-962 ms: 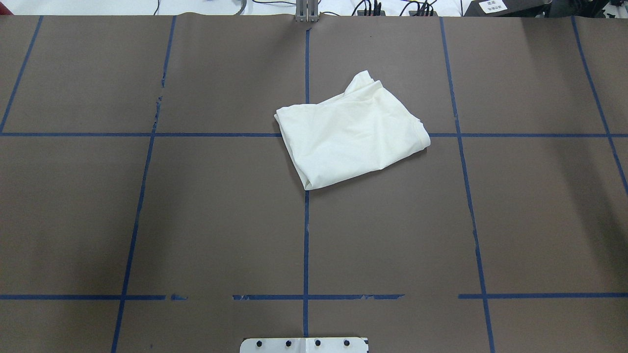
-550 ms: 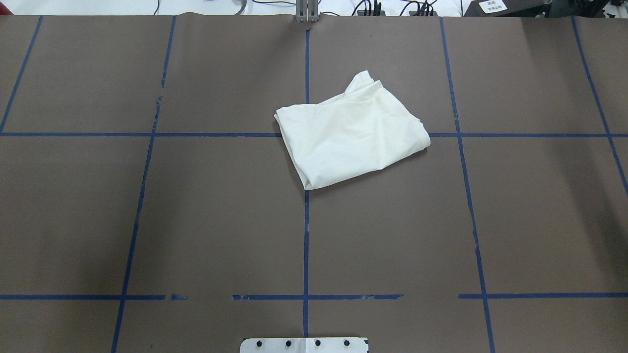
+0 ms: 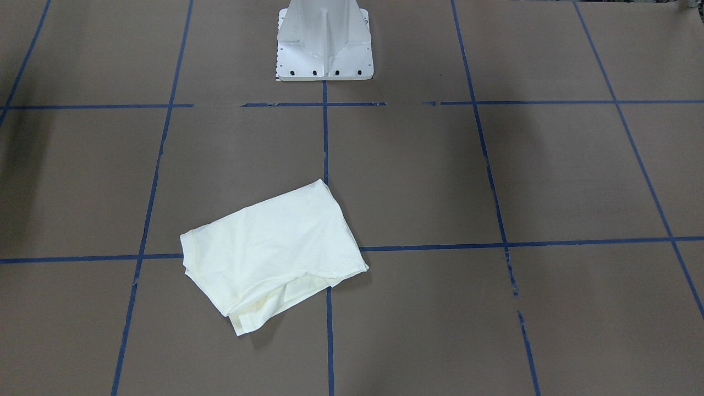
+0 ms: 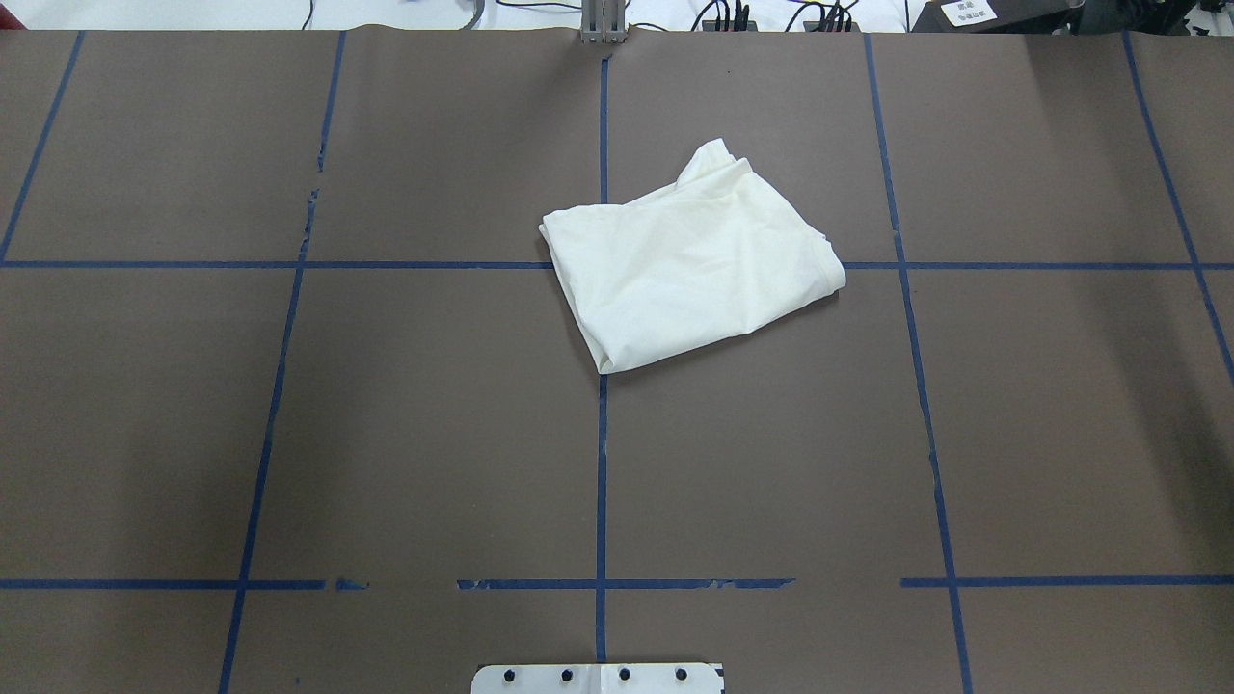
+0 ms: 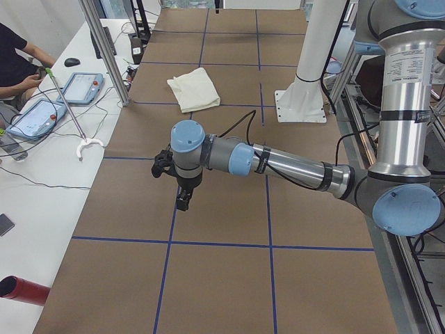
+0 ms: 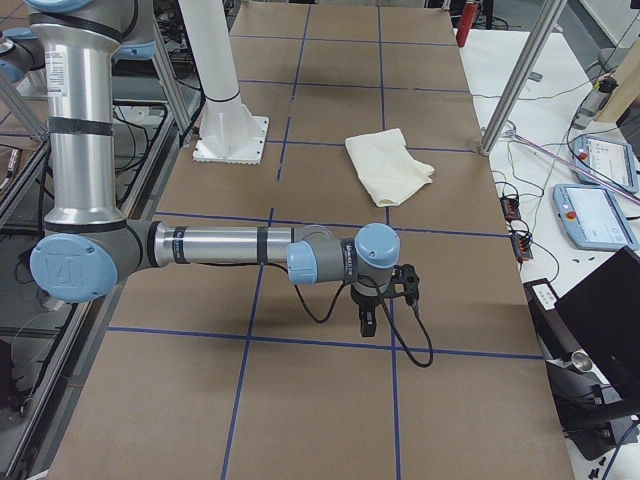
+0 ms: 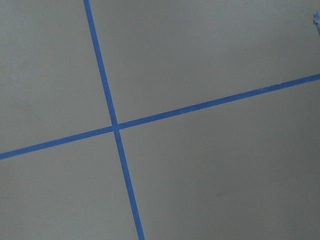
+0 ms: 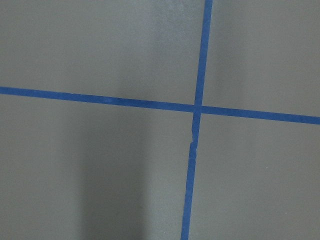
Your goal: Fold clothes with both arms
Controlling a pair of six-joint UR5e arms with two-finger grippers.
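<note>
The cream T-shirt [image 4: 694, 265] lies folded into a compact rectangle near the table's middle, plain side up, its print hidden. It also shows in the front-facing view [image 3: 272, 253], the left view [image 5: 194, 88] and the right view [image 6: 388, 166]. My left gripper [image 5: 182, 202] hangs over bare table far from the shirt, seen only in the left view; I cannot tell if it is open. My right gripper [image 6: 366, 322] hangs over bare table at the other end, seen only in the right view; I cannot tell its state either.
Brown paper with blue tape lines [image 4: 602, 463] covers the table. The white pedestal base [image 3: 324, 41] stands at the robot's edge. Side benches hold tablets [image 5: 82, 86] and cables; a person [image 5: 17, 66] sits at the left bench. Metal frame posts [image 6: 520, 75] stand at the table's far edge.
</note>
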